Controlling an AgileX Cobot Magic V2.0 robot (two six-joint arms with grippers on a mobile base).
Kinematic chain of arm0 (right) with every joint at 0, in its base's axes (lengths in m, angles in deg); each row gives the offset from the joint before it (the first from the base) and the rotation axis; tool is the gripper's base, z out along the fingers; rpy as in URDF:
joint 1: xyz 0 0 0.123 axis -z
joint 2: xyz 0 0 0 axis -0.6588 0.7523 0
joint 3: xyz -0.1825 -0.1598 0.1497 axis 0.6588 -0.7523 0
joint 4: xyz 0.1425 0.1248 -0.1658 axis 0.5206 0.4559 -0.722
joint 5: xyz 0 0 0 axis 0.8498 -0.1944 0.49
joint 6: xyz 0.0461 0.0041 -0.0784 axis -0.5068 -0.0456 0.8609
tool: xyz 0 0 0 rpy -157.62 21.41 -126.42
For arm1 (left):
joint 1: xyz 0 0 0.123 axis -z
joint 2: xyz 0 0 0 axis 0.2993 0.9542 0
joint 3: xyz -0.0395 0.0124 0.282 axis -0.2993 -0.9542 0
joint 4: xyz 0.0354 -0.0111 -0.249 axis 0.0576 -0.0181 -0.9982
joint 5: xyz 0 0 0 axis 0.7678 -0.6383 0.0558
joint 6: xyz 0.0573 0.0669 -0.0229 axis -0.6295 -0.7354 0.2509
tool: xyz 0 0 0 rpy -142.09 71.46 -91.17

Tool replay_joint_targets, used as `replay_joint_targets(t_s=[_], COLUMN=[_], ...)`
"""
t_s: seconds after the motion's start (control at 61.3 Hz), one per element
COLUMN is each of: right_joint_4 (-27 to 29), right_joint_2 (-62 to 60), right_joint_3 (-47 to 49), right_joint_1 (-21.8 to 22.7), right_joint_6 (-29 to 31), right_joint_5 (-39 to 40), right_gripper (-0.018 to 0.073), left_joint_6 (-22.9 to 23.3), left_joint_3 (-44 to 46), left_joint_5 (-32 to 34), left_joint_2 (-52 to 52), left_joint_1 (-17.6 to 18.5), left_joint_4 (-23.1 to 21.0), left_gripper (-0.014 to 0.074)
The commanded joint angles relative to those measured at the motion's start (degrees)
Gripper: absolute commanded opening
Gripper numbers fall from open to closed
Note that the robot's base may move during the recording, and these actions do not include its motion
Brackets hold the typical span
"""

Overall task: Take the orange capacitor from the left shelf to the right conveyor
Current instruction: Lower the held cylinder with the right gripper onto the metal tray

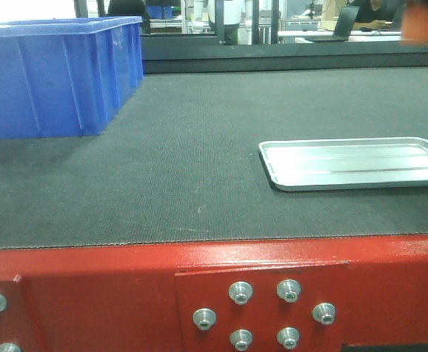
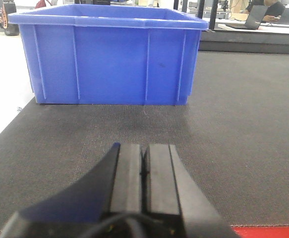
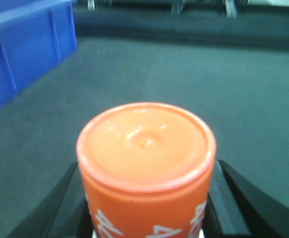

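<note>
Orange capacitor (image 3: 146, 168) clamped upright in right claw (image 3: 146, 218); left claw (image 2: 144, 171) closed, empty, above conveyor (image 2: 243, 129).

- A factory-style workshop or lab: a wide dark conveyor belt (image 1: 199, 147) on a red bolted frame (image 1: 125, 286).
- A blue plastic bin (image 1: 52, 73) and silver tray (image 1: 357, 163) sit on it.
- Behind, a desk (image 1: 331, 34) with a laptop (image 1: 343, 22).

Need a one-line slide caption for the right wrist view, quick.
Right gripper holds the orange capacitor upright between its fingers above the dark conveyor belt, blue bin at left.
</note>
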Motion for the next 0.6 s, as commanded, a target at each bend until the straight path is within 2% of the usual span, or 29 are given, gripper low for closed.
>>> replay_joint_targets(t_s=[0.0, 0.131, 0.326, 0.587], right_joint_4=[-0.50, -0.50, -0.50, -0.50], right_joint_2=[3.25, 9.87, 19.87, 28.19], right_joint_3=[1.84, 1.84, 1.84, 1.84], right_joint_1=[-0.12, -0.12, 1.07, 3.19], right_joint_6=[0.16, 0.21, 4.24, 4.24], right_joint_5=[8.87, 15.33, 28.22, 35.01], right_gripper=[0.0037, 0.0037, 0.0037, 0.0037], left_joint_6=[0.00, 0.00, 0.00, 0.00], left_joint_3=[0.22, 0.22, 0.22, 0.22], left_joint_5=[4.89, 4.89, 4.89, 4.89], left_joint_2=[-0.73, -0.73, -0.73, -0.73], left_joint_1=[0.33, 0.33, 0.33, 0.33], left_joint_4=[-0.10, -0.10, -0.10, -0.10], left_gripper=[-0.0127, -0.0127, -0.0127, -0.0127])
